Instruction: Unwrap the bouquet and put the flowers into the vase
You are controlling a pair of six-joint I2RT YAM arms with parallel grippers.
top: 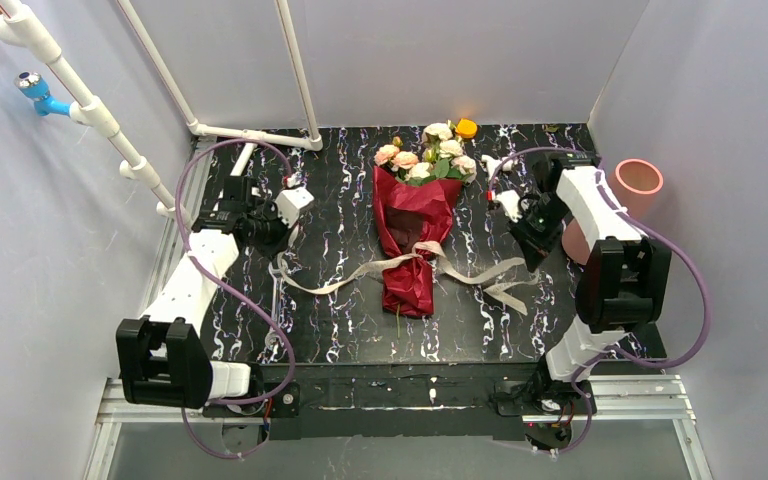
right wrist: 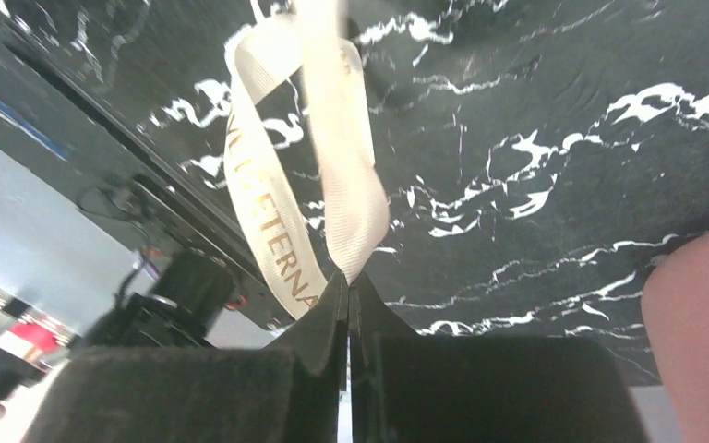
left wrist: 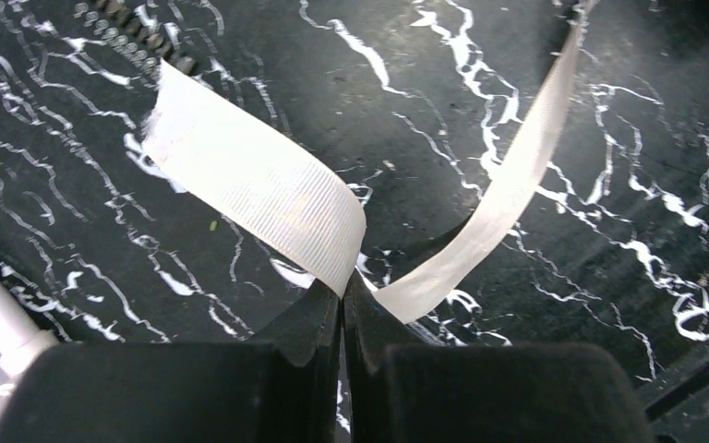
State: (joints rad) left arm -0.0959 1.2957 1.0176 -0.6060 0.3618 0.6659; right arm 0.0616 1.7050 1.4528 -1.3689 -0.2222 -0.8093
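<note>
The black white-veined tabletop [top: 340, 330] carries everything. Two arms reach over it from the near edge. The left arm [top: 195, 275] stretches forward along the left side, its wrist turned in toward the middle. The right arm [top: 595, 205] folds up on the right, its wrist angled down and inward.

One vase [top: 640, 178], salmon-pink, stands at the right edge of the tabletop, just behind the right arm and partly hidden by it. Its round mouth shows only its own inner wall.

One bouquet [top: 412, 240] lies in the middle of the tabletop, well apart from the vase, heads pointing to the far side. The flowers [top: 430, 155] are bundled in one maroon wrapping paper [top: 408, 285]. About six cream and pink rose heads can be made out; the small buds are too small to count.

One beige ribbon [top: 360, 275] crosses the narrow part of the paper, with tails trailing left and right over the tabletop. The left jaws are closed on a folded length of the left tail. The right jaws are closed on a looped length of the right tail, which bears gold lettering.

White pipes [top: 250, 133] run along the far left. One small orange object [top: 466, 127] sits just beyond the flowers.
</note>
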